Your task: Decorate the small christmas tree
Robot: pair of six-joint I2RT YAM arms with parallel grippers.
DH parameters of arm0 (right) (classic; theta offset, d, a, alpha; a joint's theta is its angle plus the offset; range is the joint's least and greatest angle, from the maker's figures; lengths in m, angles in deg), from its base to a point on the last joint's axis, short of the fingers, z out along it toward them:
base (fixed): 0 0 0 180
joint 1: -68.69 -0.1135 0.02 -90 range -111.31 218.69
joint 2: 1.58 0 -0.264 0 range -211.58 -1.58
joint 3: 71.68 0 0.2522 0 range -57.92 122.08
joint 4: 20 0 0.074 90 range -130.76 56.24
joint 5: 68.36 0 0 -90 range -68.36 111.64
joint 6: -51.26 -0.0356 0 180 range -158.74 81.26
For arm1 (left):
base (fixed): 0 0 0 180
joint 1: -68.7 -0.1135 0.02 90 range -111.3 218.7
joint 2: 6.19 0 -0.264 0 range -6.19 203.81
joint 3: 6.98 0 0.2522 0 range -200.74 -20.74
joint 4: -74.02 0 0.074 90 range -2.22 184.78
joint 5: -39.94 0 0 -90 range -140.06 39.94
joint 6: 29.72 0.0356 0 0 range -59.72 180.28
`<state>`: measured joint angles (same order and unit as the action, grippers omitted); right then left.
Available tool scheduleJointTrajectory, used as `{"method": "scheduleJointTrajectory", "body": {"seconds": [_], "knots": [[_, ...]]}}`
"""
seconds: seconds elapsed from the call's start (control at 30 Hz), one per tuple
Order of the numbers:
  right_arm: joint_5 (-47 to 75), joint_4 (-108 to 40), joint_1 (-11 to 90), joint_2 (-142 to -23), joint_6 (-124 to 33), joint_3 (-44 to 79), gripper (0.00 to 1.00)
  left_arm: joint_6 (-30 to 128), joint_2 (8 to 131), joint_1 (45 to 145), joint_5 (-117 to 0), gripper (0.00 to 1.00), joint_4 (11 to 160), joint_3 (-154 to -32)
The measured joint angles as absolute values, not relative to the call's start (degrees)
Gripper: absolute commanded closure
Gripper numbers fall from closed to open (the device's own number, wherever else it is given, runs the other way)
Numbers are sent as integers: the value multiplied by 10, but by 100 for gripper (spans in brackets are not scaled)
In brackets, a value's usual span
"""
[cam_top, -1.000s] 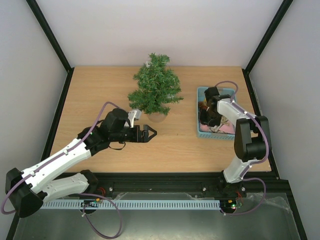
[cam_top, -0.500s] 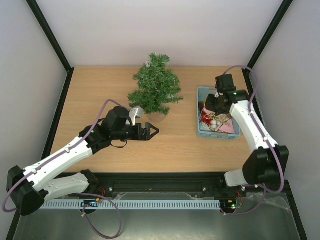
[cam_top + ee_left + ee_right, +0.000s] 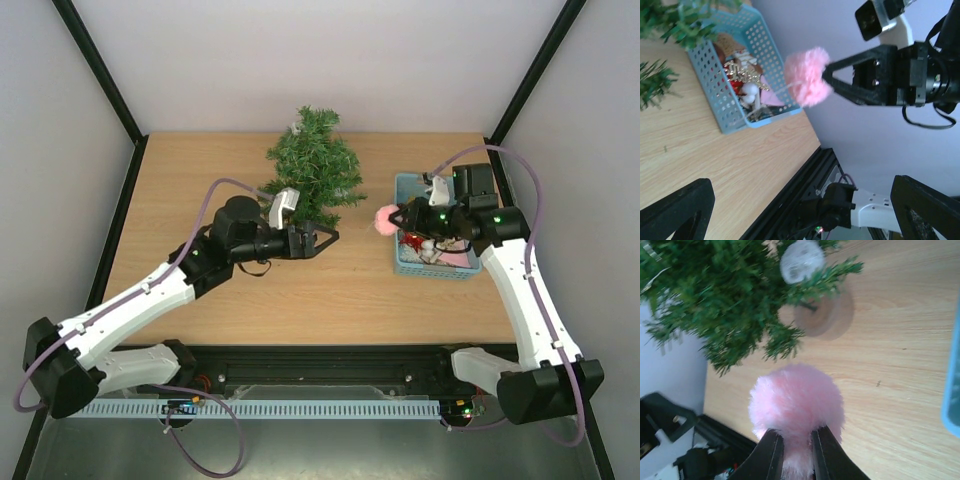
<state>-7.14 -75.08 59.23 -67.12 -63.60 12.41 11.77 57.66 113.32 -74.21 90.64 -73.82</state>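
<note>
Tree (image 3: 312,180) stands upright on its round base at the back middle of the tabletop (image 3: 200,180), long axis vertical. Right tool (image 3: 796,436) is clamped on a pink pompom (image 3: 796,400) between tree and basket (image 3: 432,272). Left tool (image 3: 328,242) is spread wide near the tree base and holds nothing.

light wood table (image 3: 170,170), grain showing. plain pale walls (image 3: 300,60) on three sides, black posts (image 3: 100,70) in the corners. even, soft light; faint shadows only.
</note>
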Motion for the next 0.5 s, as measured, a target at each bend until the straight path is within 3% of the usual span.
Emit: {"method": "scheduleJointTrajectory", "body": {"seconds": [0.5], "knots": [[-189, -751, 528, -646, -619, 107, 93, 92, 661, 1150, -778, 2, 827, -767]]}}
